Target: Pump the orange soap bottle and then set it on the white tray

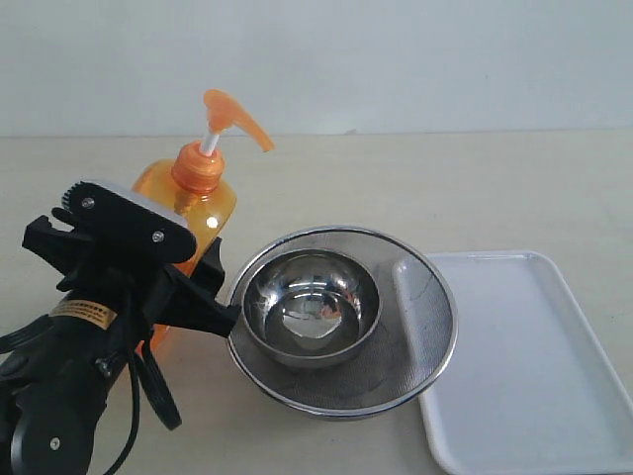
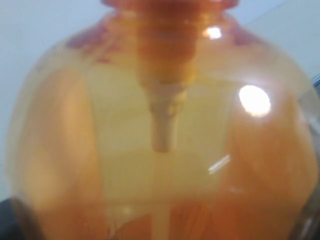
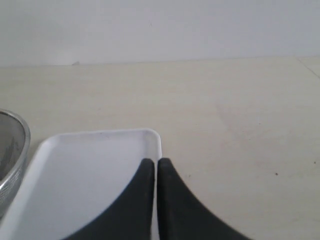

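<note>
The orange soap bottle (image 1: 203, 203) is held tilted at the left, its orange pump head (image 1: 232, 114) raised on a white stem. My left gripper (image 1: 188, 287) is closed around the bottle's lower body, with one black finger (image 1: 213, 292) showing on the side toward the bowls. In the left wrist view the translucent orange bottle (image 2: 165, 150) fills the frame and hides the fingers. The white tray (image 1: 524, 366) lies flat at the right. My right gripper (image 3: 156, 162) hovers shut and empty over the tray's (image 3: 85, 175) corner rim; it is outside the exterior view.
A round steel mesh strainer (image 1: 420, 346) sits between bottle and tray, overlapping the tray's left edge, with a shiny steel bowl (image 1: 312, 307) inside it. The strainer's rim (image 3: 12, 145) shows in the right wrist view. Bare beige table lies behind, ending at a pale wall.
</note>
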Available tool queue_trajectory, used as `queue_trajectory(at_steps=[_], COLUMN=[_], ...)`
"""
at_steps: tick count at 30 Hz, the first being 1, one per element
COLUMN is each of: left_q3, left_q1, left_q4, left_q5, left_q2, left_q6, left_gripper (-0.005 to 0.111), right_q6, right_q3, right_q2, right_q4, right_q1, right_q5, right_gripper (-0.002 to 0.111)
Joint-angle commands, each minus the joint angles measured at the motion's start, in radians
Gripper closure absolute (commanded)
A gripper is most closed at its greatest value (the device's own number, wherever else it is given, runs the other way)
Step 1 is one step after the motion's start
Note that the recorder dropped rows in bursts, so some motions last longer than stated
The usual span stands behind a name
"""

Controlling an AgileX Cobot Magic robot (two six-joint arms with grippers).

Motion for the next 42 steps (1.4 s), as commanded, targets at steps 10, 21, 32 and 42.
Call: queue_trajectory(at_steps=[10,21,32,42], left_q3=[-0.008,-0.008,-0.015,-0.072], left_q1=[-0.004,-0.004,-0.002,0.085], left_q4=[0.003,-0.001,0.097,0.089], left_q5=[-0.074,-0.036,0.005,0.001], left_q2=[-0.006,-0.006,-0.004,0.049], left_q6=[-0.003,-0.019,-0.064,-0.056], left_gripper=[0.102,0.102,0.102,0.102], right_q6=[0.000,0.183,0.191,0.285], right_q3=[0.004,0.004,-0.201,-0.465], right_q2=[-0.006,-0.006,0.231,0.670], right_q4=[-0.003,-0.003,-0.086,-0.373], right_q1=[-0.001,-0.001,0.002,0.305], right_q5=[-0.361,-0.419,-0.428,-0.458], right_gripper=[0.108,0.108,0.108,0.108])
